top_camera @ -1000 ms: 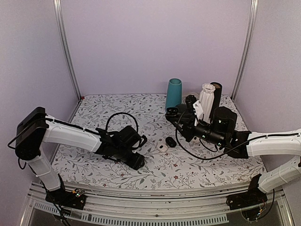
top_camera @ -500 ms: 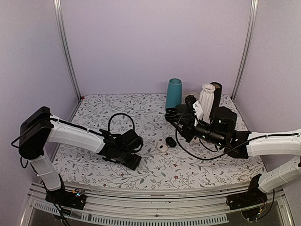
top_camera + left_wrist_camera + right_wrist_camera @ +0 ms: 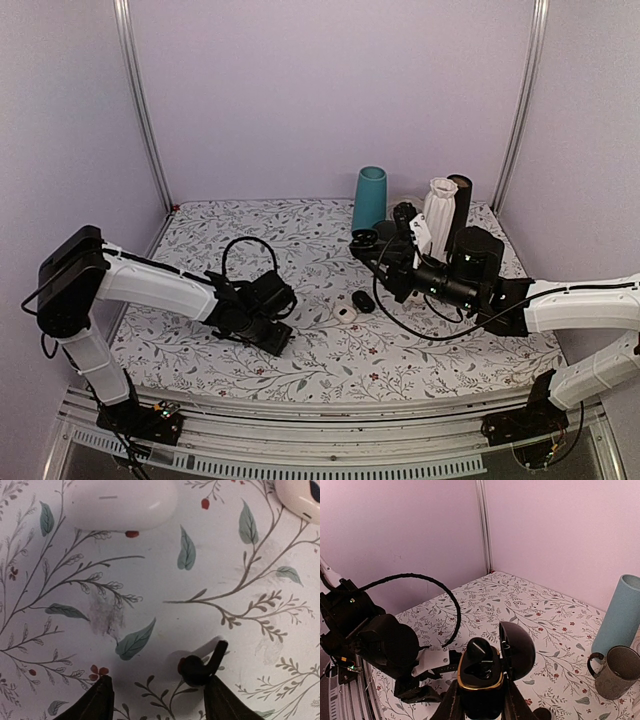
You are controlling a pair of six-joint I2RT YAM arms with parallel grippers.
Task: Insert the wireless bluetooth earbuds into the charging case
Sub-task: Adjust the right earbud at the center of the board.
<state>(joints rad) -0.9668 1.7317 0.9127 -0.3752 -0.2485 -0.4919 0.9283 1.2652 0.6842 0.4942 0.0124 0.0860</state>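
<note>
One tiny black earbud [image 3: 199, 668] with a short stem lies on the floral table cloth, right against the inner side of my left gripper's right fingertip [image 3: 220, 700]. My left gripper [image 3: 157, 702] [image 3: 278, 338] hovers low over it, open, with a wide gap. My right gripper [image 3: 480, 707] [image 3: 372, 246] is raised and shut on the black charging case [image 3: 481, 677], gold-rimmed, with its lid [image 3: 517, 650] standing open. A dark bud [image 3: 482, 652] sits in one slot of the case.
A white pebble-shaped case [image 3: 122, 502] and a second white piece [image 3: 300, 495] lie just beyond the left gripper. A white oval [image 3: 345, 314] and a black oval [image 3: 364, 301] rest mid-table. A teal cylinder [image 3: 369, 199], a mug [image 3: 615, 672] and vases [image 3: 440, 215] stand at the back right.
My left gripper has slid a little to the left and back along the table, staying open. The right arm with the case has not moved.
</note>
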